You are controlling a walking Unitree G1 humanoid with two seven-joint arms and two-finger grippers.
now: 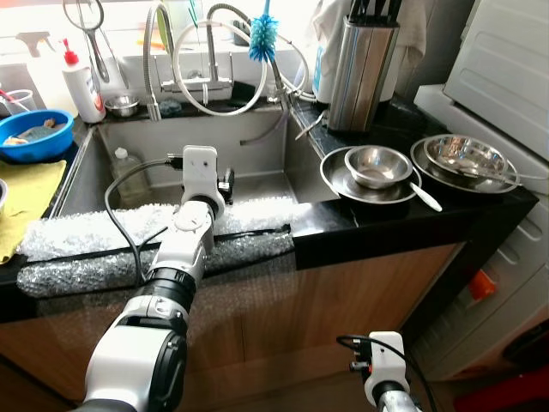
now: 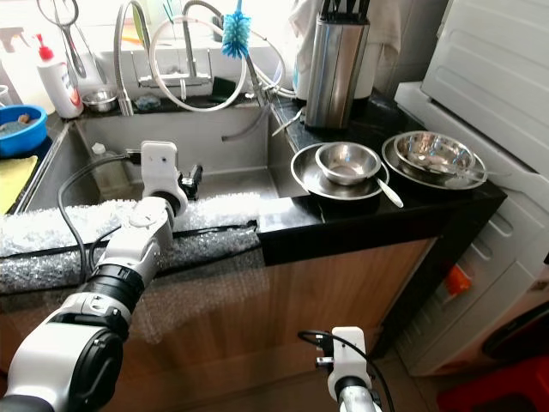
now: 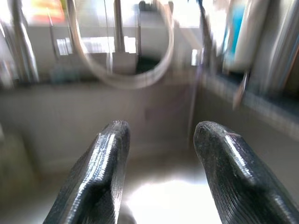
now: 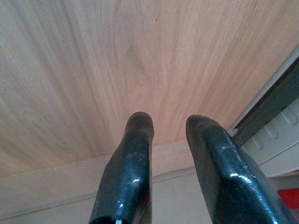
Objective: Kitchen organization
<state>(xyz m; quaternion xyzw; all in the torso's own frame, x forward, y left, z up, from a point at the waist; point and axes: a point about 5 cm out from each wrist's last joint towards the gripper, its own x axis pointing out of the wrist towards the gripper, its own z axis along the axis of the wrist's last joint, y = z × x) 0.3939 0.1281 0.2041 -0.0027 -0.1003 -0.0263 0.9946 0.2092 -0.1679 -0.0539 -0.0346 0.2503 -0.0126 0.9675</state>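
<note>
Left end effector [image 3: 159, 186] reaches over the sink [image 1: 257, 163], fingers apart, holding nothing. Right end effector [image 4: 170, 163], narrowly parted, hangs idle by the cabinet [image 4: 117, 60]. Bowls [image 1: 377, 165] stacked mid-right, likely awaiting sorting.

Daylight poured in from behind the curved chrome sink tap [image 1: 208, 51], blowing out the window area to white, glinting off the round steel bowls [image 1: 376, 165], while the left wrist view was blurred and the pale wooden cabinet front [image 4: 117, 65] stayed evenly lit.
</note>
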